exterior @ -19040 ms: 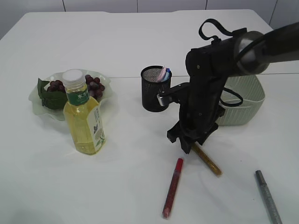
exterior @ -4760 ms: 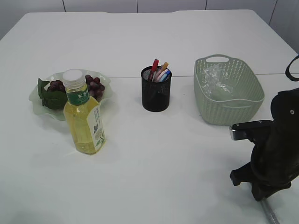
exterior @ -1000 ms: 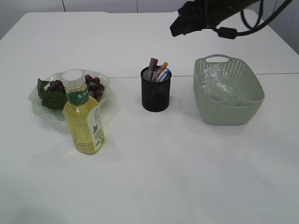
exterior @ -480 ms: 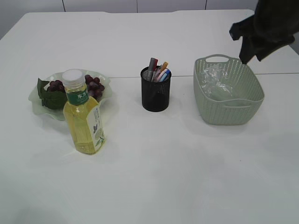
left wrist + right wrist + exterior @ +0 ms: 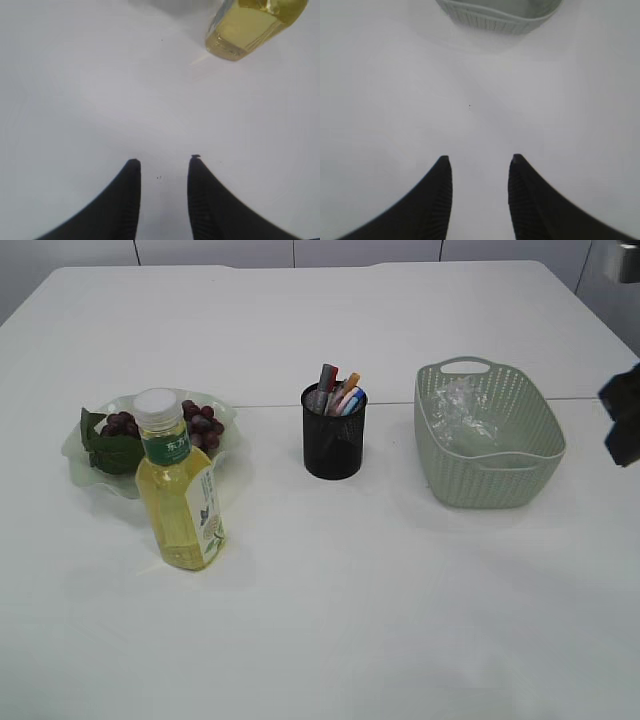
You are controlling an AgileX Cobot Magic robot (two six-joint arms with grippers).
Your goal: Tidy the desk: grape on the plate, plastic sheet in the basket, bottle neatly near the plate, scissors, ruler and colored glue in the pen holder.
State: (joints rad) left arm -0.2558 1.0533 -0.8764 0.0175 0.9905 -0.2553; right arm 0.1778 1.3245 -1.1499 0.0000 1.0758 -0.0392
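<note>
Left gripper (image 5: 162, 167) hangs parted and empty, bottle (image 5: 252, 25) ahead to its right; right gripper (image 5: 479, 165) likewise, basket (image 5: 495, 17) ahead.

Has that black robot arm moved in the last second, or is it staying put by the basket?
Yes. A second ago it hung above the right part of the basket; now the arm sits at the picture's right edge, right of the basket.

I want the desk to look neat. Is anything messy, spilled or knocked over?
Nothing stands out. The bottle stands upright beside the plate with the grapes on it, the pens and glue sit in the pen holder, and the plastic sheet lies in the basket. No spills show.
</note>
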